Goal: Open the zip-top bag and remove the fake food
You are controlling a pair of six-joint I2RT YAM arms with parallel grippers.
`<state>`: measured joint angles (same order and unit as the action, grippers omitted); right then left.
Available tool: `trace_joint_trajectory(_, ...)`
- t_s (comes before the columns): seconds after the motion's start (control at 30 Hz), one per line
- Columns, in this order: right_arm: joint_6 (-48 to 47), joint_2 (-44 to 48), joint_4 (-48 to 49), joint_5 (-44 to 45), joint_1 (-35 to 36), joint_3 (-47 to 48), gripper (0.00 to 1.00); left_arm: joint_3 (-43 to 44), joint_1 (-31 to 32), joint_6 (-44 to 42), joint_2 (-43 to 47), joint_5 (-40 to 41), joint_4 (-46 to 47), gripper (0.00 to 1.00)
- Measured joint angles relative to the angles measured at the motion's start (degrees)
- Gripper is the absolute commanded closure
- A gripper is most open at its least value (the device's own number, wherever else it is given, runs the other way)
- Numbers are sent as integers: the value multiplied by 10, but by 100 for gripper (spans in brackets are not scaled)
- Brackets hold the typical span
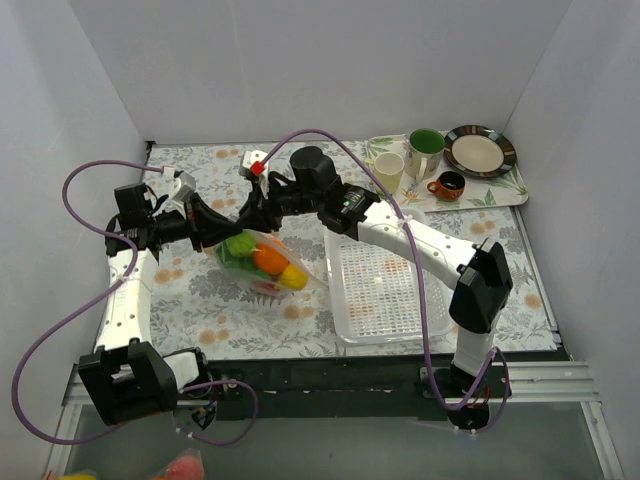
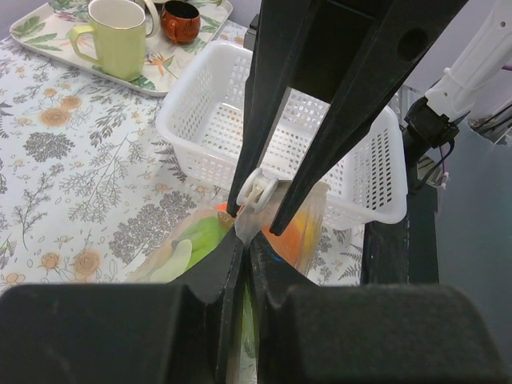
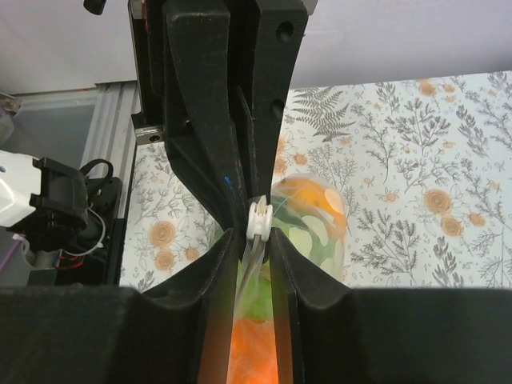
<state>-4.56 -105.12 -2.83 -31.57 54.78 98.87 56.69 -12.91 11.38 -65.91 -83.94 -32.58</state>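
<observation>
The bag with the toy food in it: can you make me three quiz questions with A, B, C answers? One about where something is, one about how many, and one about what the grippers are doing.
1. Where is the clear polka-dot plastic zip-top bag?
A) left of the white perforated plastic basket
B) inside that basket
C) on the floor

2. How many cups stand on the leaf-print tray?
A) one
B) five
C) three

3. What are the left gripper and the right gripper doing?
A) both wide open
B) both shut on the bag's top
C) lifting cups

Answers: 1 A, the top view shows it beside the basket. 2 C, a pale yellow cup, a green mug and a small brown cup. 3 B, both wrist views show them pinching the bag's top.
</observation>
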Motion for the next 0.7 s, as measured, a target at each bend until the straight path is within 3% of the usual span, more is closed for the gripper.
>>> trace_joint_trajectory(0.5, 3, 5, 0, -1, 0, -12, 71, 0, 0, -13, -1, -1, -10, 95)
trace_joint_trajectory(0.7, 8, 5, -1, -2, 0, -10, 56, 0, 0, -16, -1, -1, -16, 95)
